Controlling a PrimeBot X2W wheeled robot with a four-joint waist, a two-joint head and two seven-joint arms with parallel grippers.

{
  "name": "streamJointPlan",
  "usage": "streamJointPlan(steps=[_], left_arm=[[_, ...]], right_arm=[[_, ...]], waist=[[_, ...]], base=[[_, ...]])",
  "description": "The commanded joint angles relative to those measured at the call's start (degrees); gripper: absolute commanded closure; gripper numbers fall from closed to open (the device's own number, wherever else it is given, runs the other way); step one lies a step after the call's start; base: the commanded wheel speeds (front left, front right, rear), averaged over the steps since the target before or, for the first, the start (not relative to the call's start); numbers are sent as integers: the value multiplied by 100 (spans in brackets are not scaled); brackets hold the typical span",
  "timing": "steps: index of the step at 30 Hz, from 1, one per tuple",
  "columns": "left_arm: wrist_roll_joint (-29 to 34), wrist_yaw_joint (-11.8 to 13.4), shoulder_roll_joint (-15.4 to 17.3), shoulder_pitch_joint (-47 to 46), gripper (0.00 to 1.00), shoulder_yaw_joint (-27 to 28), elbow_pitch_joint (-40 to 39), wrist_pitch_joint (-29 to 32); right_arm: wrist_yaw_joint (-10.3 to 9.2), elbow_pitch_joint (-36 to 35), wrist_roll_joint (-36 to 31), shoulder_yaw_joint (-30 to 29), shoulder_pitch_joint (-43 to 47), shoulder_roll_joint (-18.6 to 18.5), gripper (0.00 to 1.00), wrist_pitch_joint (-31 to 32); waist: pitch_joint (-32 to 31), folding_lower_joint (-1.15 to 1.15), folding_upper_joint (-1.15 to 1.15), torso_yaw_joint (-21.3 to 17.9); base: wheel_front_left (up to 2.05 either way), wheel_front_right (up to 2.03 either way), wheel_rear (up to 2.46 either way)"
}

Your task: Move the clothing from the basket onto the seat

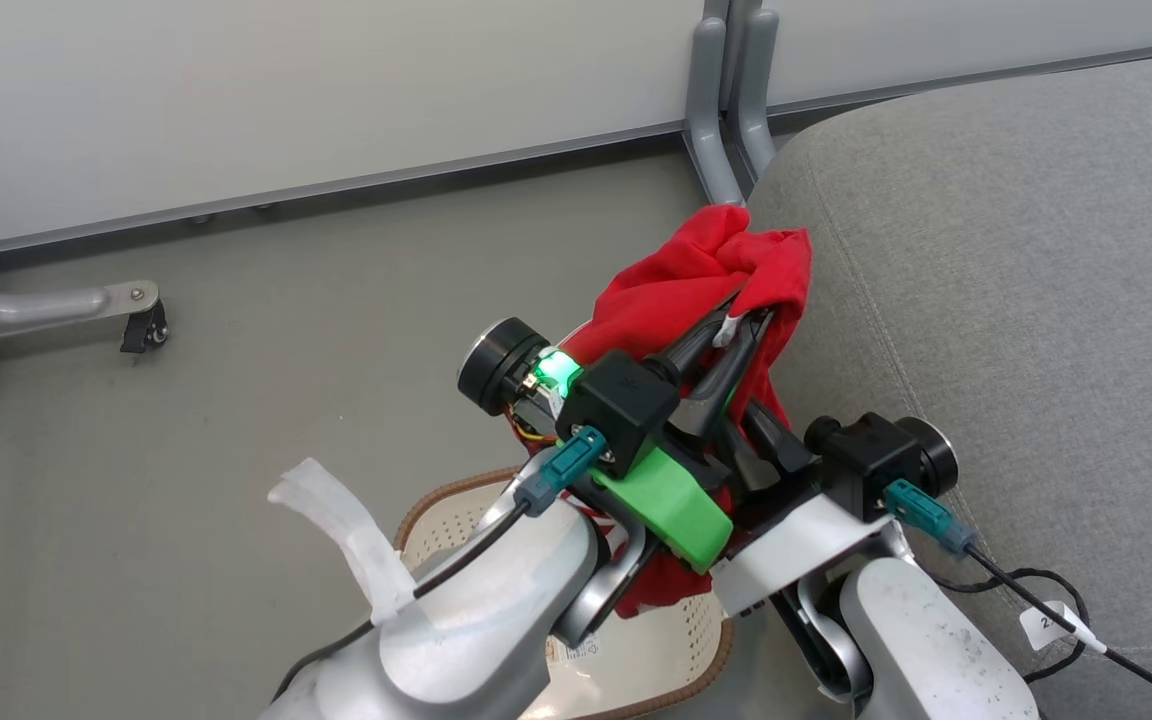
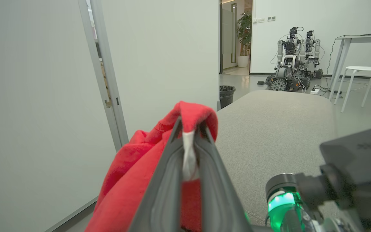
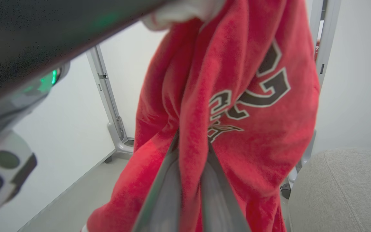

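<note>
The red jersey (image 1: pixel 696 280) hangs bunched in the air, held by both grippers beside the seat's rounded left edge. My left gripper (image 1: pixel 744 318) is shut on a top fold with a white strip (image 2: pixel 188 154). In the left wrist view the left gripper (image 2: pixel 189 127) stands higher than the seat (image 2: pixel 275 129). The right gripper (image 3: pixel 192 138) is shut on the cloth lower down, under dark lettering (image 3: pixel 256 93). The grey seat (image 1: pixel 1016 300) spreads to the right. Below my arms, the cream perforated basket (image 1: pixel 441 525) stands on the floor, and the jersey's lower end (image 1: pixel 656 590) hangs over it.
A white partition wall runs along the back, with grey metal posts (image 1: pixel 726 120) and a caster foot (image 1: pixel 141 325) on the floor. A black cable with a tag (image 1: pixel 1046 615) lies on the seat. Farther off stand parked robots (image 2: pixel 291 61), a white stool (image 2: pixel 364 69) and a black bin (image 2: pixel 226 93).
</note>
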Motion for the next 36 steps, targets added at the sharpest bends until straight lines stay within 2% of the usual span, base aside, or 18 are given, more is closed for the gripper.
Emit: streamJointPlan(steps=[1, 21, 22, 23, 24, 36], left_arm=[[-17, 38, 52, -20, 100, 36, 54, -41], [-174, 92, 211, 129, 100, 89, 137, -84], [-169, 111, 214, 122, 80, 90, 149, -69], [-166, 124, 214, 116, 55, 88, 155, -61], [-125, 161, 217, 97, 0, 89, 149, -75], [-138, 210, 239, 95, 0, 34, 180, -101]], right_arm=[[0, -55, -57, 6, 40, -2, 100, -20], [0, -188, -208, -108, 260, -2, 100, -20], [0, -194, -209, -105, 261, -2, 100, -20], [0, -199, -214, -103, 262, -3, 100, -20], [0, -201, -213, -104, 260, -3, 100, -20], [0, -156, -205, -186, 349, -3, 100, -20]], waist=[[-8, 0, 0, -6], [37, 0, 0, 30], [42, 0, 0, 30], [46, 0, 0, 30], [49, 0, 0, 31], [-1, 0, 0, 32]], base=[[0, 0, 0], [0, 0, 0], [0, 0, 0], [0, 0, 0], [0, 0, 0], [0, 0, 0]])
